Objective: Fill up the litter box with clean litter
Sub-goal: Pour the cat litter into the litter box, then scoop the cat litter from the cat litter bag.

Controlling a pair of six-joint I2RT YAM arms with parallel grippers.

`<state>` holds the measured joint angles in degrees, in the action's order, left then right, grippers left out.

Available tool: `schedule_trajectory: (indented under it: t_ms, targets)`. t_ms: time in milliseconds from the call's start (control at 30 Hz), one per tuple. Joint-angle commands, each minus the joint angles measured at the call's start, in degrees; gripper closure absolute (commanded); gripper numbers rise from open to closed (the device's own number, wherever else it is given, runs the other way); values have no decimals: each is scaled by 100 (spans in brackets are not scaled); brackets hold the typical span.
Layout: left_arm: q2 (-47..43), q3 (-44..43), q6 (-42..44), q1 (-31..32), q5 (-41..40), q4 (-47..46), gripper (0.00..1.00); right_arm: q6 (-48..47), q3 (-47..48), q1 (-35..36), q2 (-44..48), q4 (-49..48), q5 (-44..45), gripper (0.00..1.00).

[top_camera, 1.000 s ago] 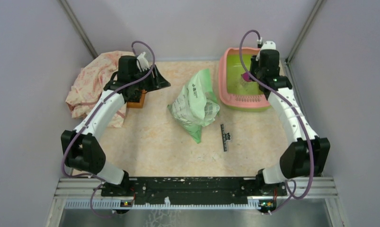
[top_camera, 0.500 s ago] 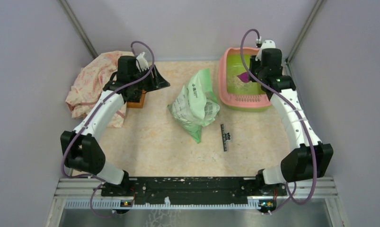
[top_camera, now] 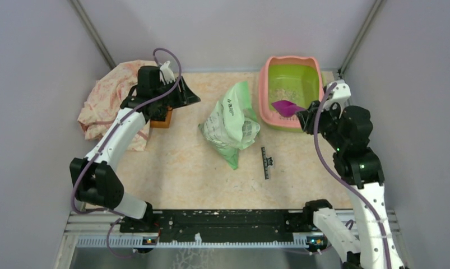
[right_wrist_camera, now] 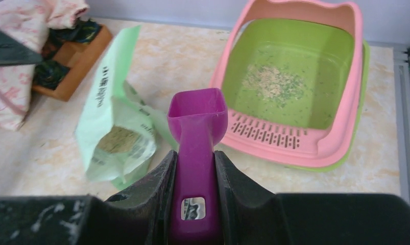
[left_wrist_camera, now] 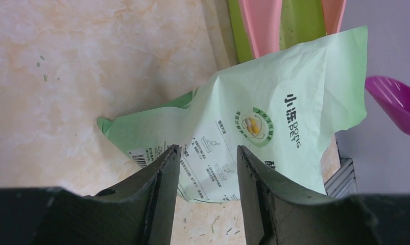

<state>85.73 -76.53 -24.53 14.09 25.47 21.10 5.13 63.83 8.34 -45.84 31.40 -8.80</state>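
Pulling back from over the basin, the right arm has swung toward the near side of the counter [top_camera: 183, 162]. In the top view the right claw [top_camera: 305, 116] now carries the purple plastic scoop [top_camera: 287, 107] above the near end of the rectangular pink-rimmed, lime-green plastic litter box [top_camera: 264, 98] rather than over its middle; the left arm has hardly shifted. Only a thin patch of clean litter [top_camera: 282, 91], pale beige granules, lies on the basin floor, so I judge the filling to be at an early stage. A light green printed bag [top_camera: 232, 120] lies mid-counter between the arms, handy for the scoop. The left claw [top_camera: 184, 96] hangs near a small brown wooden tray [top_camera: 162, 120] and a pink patterned cloth [top_camera: 107, 103], clear of the work. From the left wrist, the left claw [left_wrist_camera: 208, 150] stands partly apart with nothing between its fingers, aimed at the bag [left_wrist_camera: 264, 122], perhaps ready to steady it; the scoop [left_wrist_camera: 396, 102] shows at the right edge. From the right wrist, the right claw [right_wrist_camera: 195, 155] is pinched narrow on the scoop's [right_wrist_camera: 196, 120] flat handle, bowl forward, roughly level and apparently empty. The bag's [right_wrist_camera: 108, 102] open mouth shows beige granules inside, the likely reason for the retreat: a refill. Beyond, the litter [right_wrist_camera: 270, 81] sits mid-basin in the box [right_wrist_camera: 345, 138].
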Motion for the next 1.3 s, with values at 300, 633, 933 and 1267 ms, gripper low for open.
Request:
schedule_trajectory:
  t_ms: [300, 633, 933, 1267]
  targets:
    - [390, -689, 123, -46, 480, 261, 36, 18, 632, 135, 267, 1656, -2024, 100]
    - [1280, -1306, 71, -46, 1257, 354, 9, 7, 870, 183, -295, 1417, -2235, 100]
    - [1560, -1443, 193, -118, 1193, 307, 11, -43, 1121, 1144, -1003, 1096, -1217, 100]
    - [1655, -1142, 261, -231, 1113, 203, 12, -299, 1838, 1810, -2050, 1381, -213, 100]
